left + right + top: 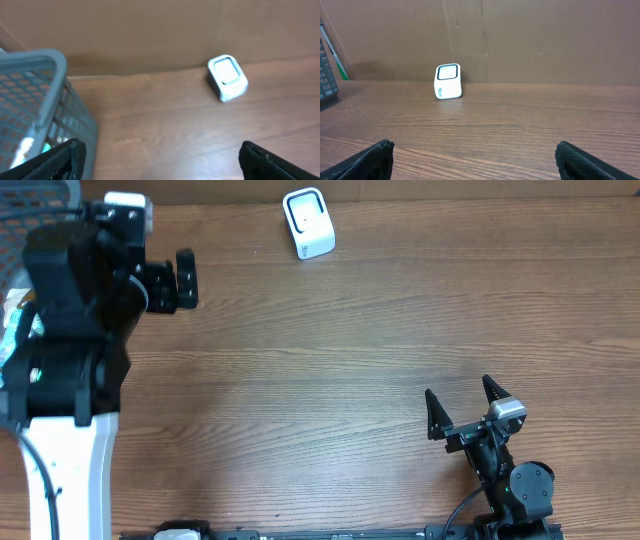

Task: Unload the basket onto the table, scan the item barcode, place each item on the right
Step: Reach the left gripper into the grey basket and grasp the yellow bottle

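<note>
The white barcode scanner point(308, 222) stands at the back of the wooden table, also seen in the left wrist view point(227, 77) and the right wrist view point(448, 81). My left gripper point(180, 280) hovers open at the far left beside a grey mesh basket point(35, 95), its fingers point(67, 160) wide apart over bare wood. My right gripper point(458, 388) sits open near the front right, facing the scanner, with nothing between its fingers point(585, 160). Packaged things point(25, 147) show dimly inside the basket; which one is the item I cannot tell.
The basket's rim point(20, 220) fills the table's back-left corner and shows at the left edge of the right wrist view point(327, 75). A brown cardboard wall point(520, 35) stands behind the scanner. Bare wooden tabletop point(320, 380) lies between the arms.
</note>
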Robot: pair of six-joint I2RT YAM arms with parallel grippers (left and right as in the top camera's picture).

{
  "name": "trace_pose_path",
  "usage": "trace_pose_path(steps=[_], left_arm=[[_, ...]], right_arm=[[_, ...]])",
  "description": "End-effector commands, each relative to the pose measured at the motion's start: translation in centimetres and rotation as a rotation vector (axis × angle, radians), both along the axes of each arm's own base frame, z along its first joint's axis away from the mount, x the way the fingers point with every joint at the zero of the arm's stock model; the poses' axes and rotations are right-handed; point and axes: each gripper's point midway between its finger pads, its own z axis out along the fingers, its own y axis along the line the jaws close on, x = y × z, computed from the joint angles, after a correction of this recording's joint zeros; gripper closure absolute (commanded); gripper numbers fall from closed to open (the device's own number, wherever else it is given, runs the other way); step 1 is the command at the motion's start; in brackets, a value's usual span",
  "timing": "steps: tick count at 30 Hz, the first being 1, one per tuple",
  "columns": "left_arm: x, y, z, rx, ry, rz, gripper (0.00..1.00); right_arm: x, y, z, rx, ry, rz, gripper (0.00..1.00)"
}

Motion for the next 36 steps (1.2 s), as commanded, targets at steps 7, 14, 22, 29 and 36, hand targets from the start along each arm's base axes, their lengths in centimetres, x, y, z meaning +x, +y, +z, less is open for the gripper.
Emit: trace_pose_path(steps=[7, 14, 22, 29, 36], left_arm=[[1.8, 9.5, 1.7, 0.131, -0.049, 0.252, 0.00], [-0.2, 16.8, 1.1, 0.070, -0.039, 0.392, 0.00], [-3.1, 23.9, -2.2, -0.053, 0.038, 0.556, 0.00], [-3.7, 28.2, -9.7, -0.158, 0.235, 0.635, 0.01], [-3.7, 29.7, -14.4, -0.232, 0.345, 0.636, 0.00]], right_arm=[[0.1, -0.2, -0.2, -0.004, -0.003, -0.011, 0.00], [0.1, -0.2, -0.2, -0.004, -0.003, -0.012, 0.00], [0.1, -0.2, -0.2, -0.004, -0.003, -0.012, 0.00], [0.1, -0.2, -0.2, -0.004, -0.003, -0.012, 0.00], [0.1, -0.2, -0.2, -0.004, -0.003, -0.012, 0.00]])
